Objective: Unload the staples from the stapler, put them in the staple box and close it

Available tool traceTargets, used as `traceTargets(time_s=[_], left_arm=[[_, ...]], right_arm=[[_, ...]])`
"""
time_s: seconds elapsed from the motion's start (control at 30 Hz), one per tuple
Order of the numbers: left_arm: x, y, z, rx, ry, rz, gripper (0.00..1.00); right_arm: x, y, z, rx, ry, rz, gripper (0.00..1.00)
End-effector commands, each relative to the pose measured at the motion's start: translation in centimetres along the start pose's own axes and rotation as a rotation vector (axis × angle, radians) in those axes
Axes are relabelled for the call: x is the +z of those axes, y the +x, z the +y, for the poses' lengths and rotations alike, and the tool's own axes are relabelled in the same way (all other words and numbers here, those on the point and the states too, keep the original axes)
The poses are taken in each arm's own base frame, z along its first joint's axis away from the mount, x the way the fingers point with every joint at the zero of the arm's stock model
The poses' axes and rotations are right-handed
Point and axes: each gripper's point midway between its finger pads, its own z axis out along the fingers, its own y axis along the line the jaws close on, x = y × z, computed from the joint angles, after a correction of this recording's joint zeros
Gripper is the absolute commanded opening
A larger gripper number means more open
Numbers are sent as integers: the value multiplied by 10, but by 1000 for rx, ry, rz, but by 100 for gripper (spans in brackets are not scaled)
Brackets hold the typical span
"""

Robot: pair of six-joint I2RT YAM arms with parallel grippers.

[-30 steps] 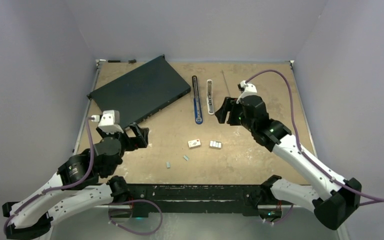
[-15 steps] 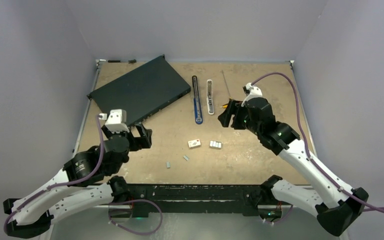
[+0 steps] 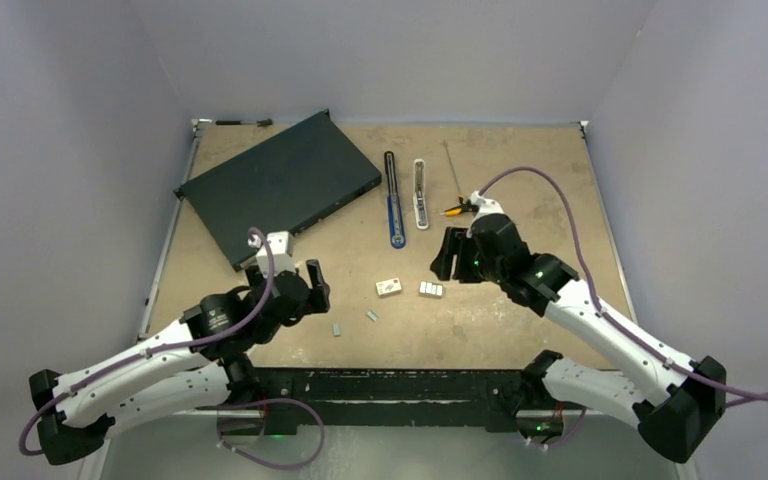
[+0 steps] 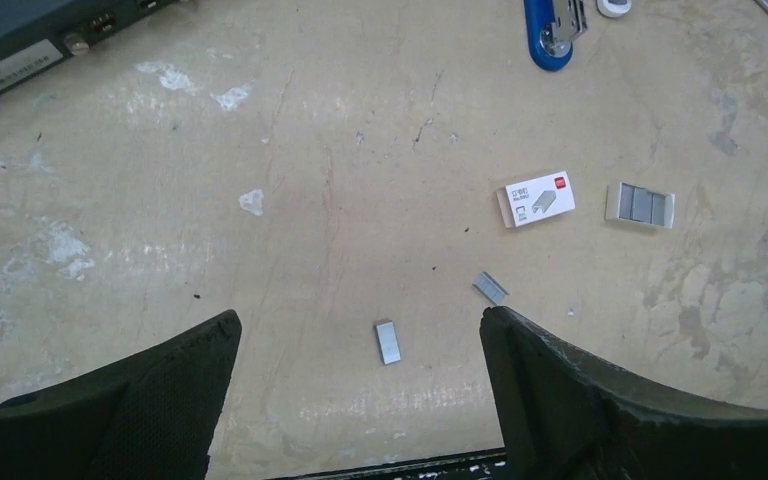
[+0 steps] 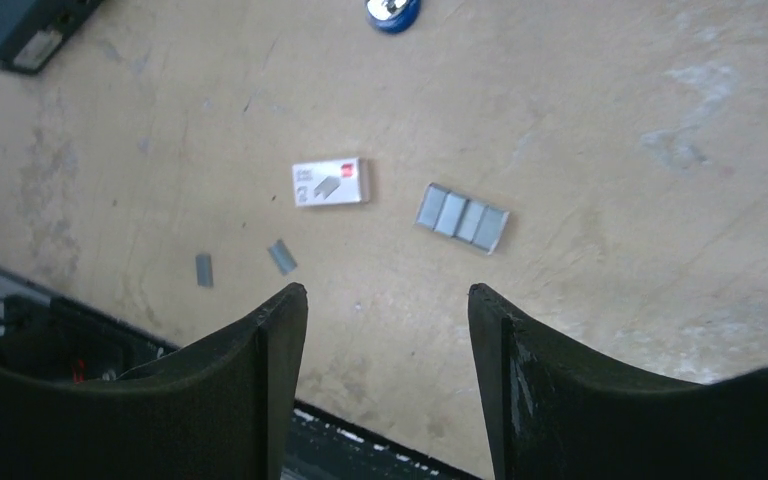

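Overhead view of a tan desk [image 3: 520, 170], its surface scuffed and blotched with pale chalky marks. The stapler lay apart in two long, narrow pieces toward the far middle of the desk. One piece was a black-and-blue bar [image 3: 391, 200] with a rounded, glossy blue tip. Just beside it on the right lay a slimmer white-silver bar [image 3: 420, 193], parallel and not touching.

Nearer the front edge, the staples rested loose on the desk. A flat grey metal block of staples [image 5: 463, 218] was split into four squarish segments. Left of it lay one tiny dull-grey strip [image 4: 491, 288] and a second strip [image 4: 388, 342], both well apart from the stapler bars. A small printed white box [image 4: 537, 199] with a red corner mark sat just left of the block.

The left arm [image 3: 160, 350], white with black joints, reached in from the near left. Its matte black jaws were spread wide and held nothing, above the desk near the two strips. The right arm [image 3: 600, 325] reached in from the near right, its jaws also parted and empty, close to the block.

A dark, flat rectangular device [image 3: 278, 186] lay angled at the far left. A yellow-handled screwdriver [image 3: 451, 175] with a thin metal shaft lay right of the white-silver bar.
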Motion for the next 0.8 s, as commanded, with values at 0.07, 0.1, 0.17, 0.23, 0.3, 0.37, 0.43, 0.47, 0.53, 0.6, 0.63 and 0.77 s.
traceTargets(time_s=[0.07, 0.1, 0.17, 0.23, 0.3, 0.37, 0.43, 0.47, 0.53, 0.6, 0.63, 0.77], left_arm=[[6, 1, -11, -91, 14, -2, 91], [6, 1, -13, -92, 17, 3, 91], [7, 4, -18, -94, 30, 17, 91], [11, 9, -21, -97, 41, 31, 91], [17, 16, -25, -101, 57, 58, 93], [25, 21, -25, -111, 58, 101, 94], [37, 24, -19, -128, 47, 138, 94], [43, 27, -16, -145, 56, 162, 94], [55, 27, -6, -187, 57, 202, 93], [61, 20, 12, -217, 28, 220, 92], [63, 13, 19, -224, 11, 203, 92], [63, -4, 19, -248, 12, 172, 92]], right_arm=[[16, 34, 50, -65, -56, 33, 62], [19, 39, 56, -75, -59, 35, 62], [25, 48, 72, -100, -79, 30, 61], [31, 58, 89, -135, -115, 27, 59], [37, 66, 104, -164, -153, 14, 56], [42, 71, 119, -180, -192, -12, 55], [49, 80, 130, -189, -228, -15, 54], [50, 81, 139, -185, -259, -20, 54], [54, 88, 153, -189, -292, 3, 53], [59, 96, 165, -235, -311, 21, 53], [61, 99, 168, -258, -298, 25, 52], [66, 113, 161, -298, -218, 62, 49]])
